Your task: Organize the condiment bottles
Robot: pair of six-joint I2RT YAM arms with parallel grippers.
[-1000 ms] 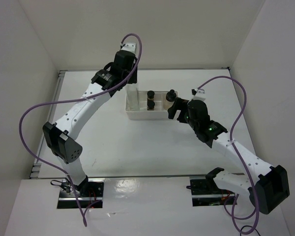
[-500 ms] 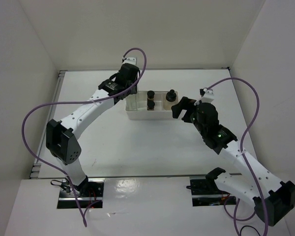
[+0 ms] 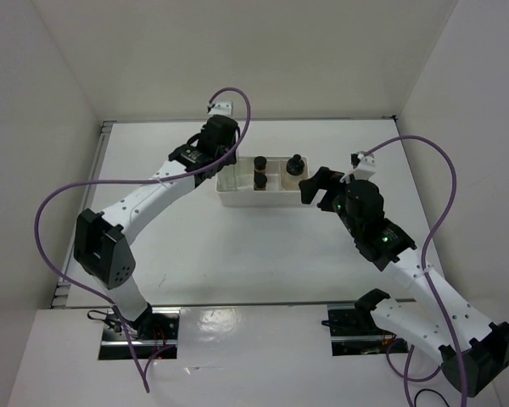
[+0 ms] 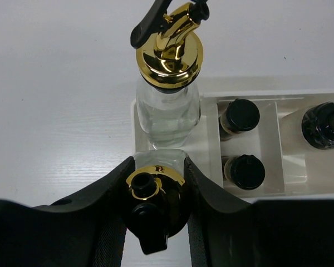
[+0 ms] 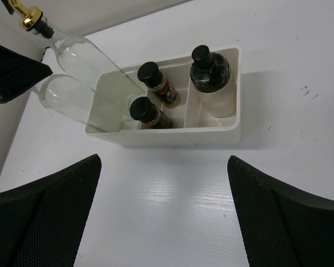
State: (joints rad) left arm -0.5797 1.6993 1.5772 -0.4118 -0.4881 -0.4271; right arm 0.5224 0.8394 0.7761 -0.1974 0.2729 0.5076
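Condiment bottles [image 5: 211, 78]: left wrist view, not the top, shows left jaws clamped on one gold-topped bottle [image 4: 156, 173] — right jaws wide.

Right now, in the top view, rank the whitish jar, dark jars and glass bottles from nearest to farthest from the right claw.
1. Whitish jar, rightmost, beside the right claw.
2. Dark jars, in the middle.
3. Glass bottles, leftmost.

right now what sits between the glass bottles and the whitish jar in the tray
Two black-capped spice jars, one behind the other in the middle compartment of the tray. The right wrist view shows this best.
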